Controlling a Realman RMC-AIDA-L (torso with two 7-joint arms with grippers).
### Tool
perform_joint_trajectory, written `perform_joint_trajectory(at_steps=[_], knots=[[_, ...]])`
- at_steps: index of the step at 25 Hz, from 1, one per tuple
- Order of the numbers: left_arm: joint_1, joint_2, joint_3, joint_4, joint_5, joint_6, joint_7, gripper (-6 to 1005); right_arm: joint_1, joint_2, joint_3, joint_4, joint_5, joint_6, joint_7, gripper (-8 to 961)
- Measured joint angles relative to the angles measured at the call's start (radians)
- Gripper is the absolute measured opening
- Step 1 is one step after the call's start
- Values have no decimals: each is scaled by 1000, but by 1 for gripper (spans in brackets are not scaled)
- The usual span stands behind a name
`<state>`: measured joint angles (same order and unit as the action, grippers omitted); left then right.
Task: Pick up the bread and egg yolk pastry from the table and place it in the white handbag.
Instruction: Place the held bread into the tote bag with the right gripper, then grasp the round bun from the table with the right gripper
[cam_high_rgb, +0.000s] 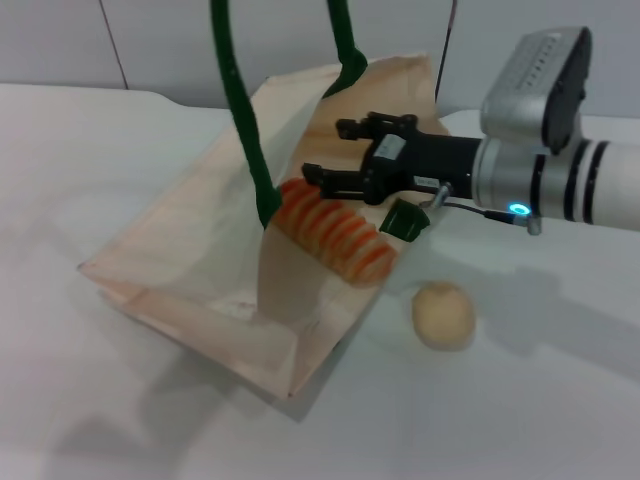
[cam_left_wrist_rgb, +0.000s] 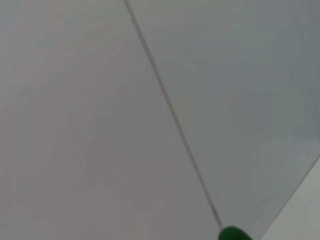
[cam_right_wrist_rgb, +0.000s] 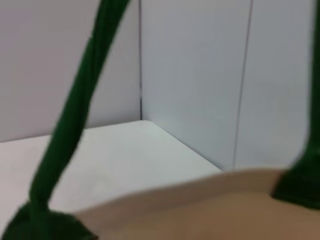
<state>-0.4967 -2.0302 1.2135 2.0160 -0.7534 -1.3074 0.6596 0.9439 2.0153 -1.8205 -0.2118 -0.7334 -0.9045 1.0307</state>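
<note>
The white handbag (cam_high_rgb: 200, 270) lies tilted on the table (cam_high_rgb: 90, 140), its mouth facing right and one of its green handles (cam_high_rgb: 240, 110) pulled straight up out of the head view. The striped orange bread (cam_high_rgb: 335, 232) rests in the bag's mouth, partly inside. My right gripper (cam_high_rgb: 330, 150) hovers open just above the bread's far end, nothing between its fingers. The round beige egg yolk pastry (cam_high_rgb: 443, 315) sits on the table to the right of the bag, below my right arm. The right wrist view shows the bag's rim (cam_right_wrist_rgb: 200, 210) and a handle (cam_right_wrist_rgb: 75, 120). My left gripper is out of view.
A green handle end (cam_high_rgb: 405, 220) hangs at the bag's right edge beside the bread. The left wrist view shows only grey wall panels and a tip of green handle (cam_left_wrist_rgb: 234, 234). A grey wall stands behind the table.
</note>
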Motion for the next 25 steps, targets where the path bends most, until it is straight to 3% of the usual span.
perform_joint_trajectory(at_steps=[10,25], knots=[[35,-1,-18,1,40,24,-6,117,-85,-68,-2,-1,-2,-10,80,813],[49,1,-49,-4,58,25,8,117,-148,-101,3,3,-60,-136,119,810]])
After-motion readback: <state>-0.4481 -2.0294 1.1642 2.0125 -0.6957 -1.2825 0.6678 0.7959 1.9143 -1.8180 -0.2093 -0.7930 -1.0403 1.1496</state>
